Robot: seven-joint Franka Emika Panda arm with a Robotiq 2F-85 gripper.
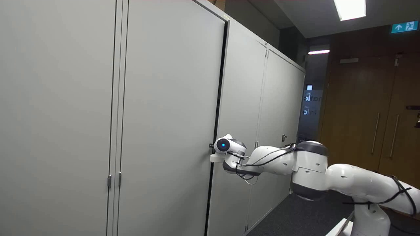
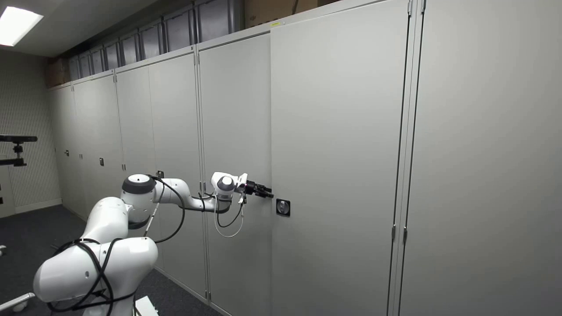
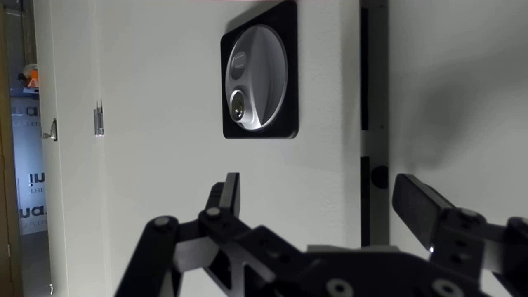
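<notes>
Reading the wrist view from left to right, we first meet a bluish glass panel (image 3: 29,161) with lettering, then a small metal hinge (image 3: 98,119) on a seam in the grey cabinet front. Next comes the door (image 3: 165,90) nearest the work, bearing a black plate (image 3: 291,74) with a round silver handle (image 3: 268,70) and its key lock (image 3: 238,106). Just below the plate in that view, the gripper (image 3: 317,183) stands with its jaws spread wide, gripping nothing: one finger (image 3: 230,192) is in front of this door's face, then come the free edge (image 3: 350,198) and a dark gap (image 3: 374,82), and beyond them the other finger (image 3: 414,206) is in front of the neighbouring door (image 3: 453,62). Whether either finger touches a panel we cannot tell. We take the step in hand to be lining up across that edge, since the door looks slightly ajar. The next move, we judge, calls for setting the fingertips squarely astride the edge before narrowing, keeping clear of the handle and off the neighbouring door.
</notes>
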